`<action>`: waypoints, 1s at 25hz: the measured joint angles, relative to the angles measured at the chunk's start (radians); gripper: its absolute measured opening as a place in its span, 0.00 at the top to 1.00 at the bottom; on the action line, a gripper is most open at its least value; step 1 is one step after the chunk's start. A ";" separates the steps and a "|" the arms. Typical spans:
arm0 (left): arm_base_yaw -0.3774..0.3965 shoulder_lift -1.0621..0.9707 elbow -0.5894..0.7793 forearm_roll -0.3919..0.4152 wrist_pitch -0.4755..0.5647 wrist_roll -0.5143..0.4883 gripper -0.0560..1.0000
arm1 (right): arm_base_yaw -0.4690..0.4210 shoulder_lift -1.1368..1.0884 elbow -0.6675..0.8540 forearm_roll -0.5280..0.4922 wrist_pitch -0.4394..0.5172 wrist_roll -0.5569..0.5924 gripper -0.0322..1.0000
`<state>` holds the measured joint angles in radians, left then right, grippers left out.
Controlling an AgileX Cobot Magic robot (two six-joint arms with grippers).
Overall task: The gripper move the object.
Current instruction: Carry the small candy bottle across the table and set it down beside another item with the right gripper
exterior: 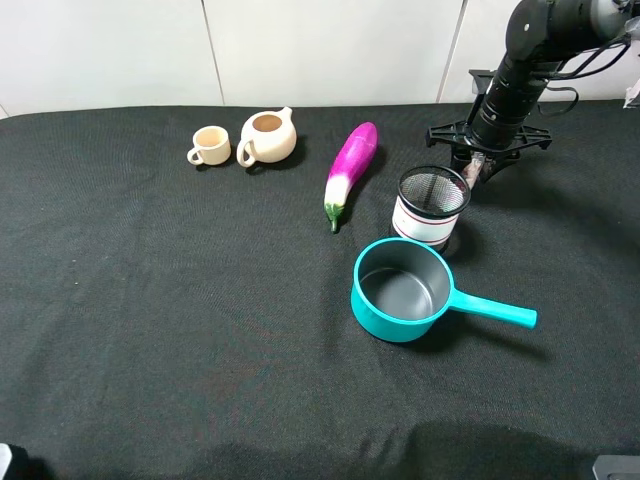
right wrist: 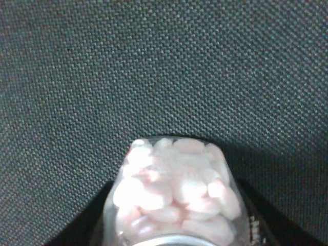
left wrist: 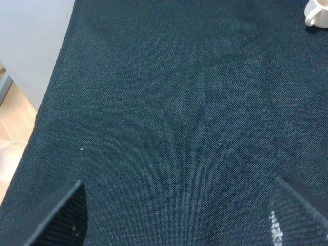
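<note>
My left claw [left wrist: 179, 215] hangs spread wide over the black cloth [left wrist: 164, 102], way left of the mesh cup [exterior: 432, 206]. Also left of that cup: a little beige cup [exterior: 210, 146], a beige teapot [exterior: 267, 137], then the purple eggplant [exterior: 351, 172] closest in. The teal saucepan [exterior: 405, 290] sits just in front of it. Just behind-right of it, my right claw [exterior: 476, 168] is clamped on the bottle [right wrist: 174, 189] of pinkish tablets.
</note>
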<state>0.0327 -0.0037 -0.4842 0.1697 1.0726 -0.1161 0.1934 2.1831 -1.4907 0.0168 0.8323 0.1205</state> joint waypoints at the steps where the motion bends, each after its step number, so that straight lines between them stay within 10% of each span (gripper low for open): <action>1: 0.000 0.000 0.000 0.000 0.000 0.000 0.27 | 0.000 0.000 0.000 0.000 -0.004 -0.001 0.65; 25: 0.000 0.000 0.000 0.000 0.000 0.000 0.27 | 0.000 -0.297 0.000 -0.031 0.073 -0.004 0.65</action>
<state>0.0327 -0.0037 -0.4842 0.1697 1.0726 -0.1161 0.1934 1.8859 -1.4907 -0.0141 0.9054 0.1167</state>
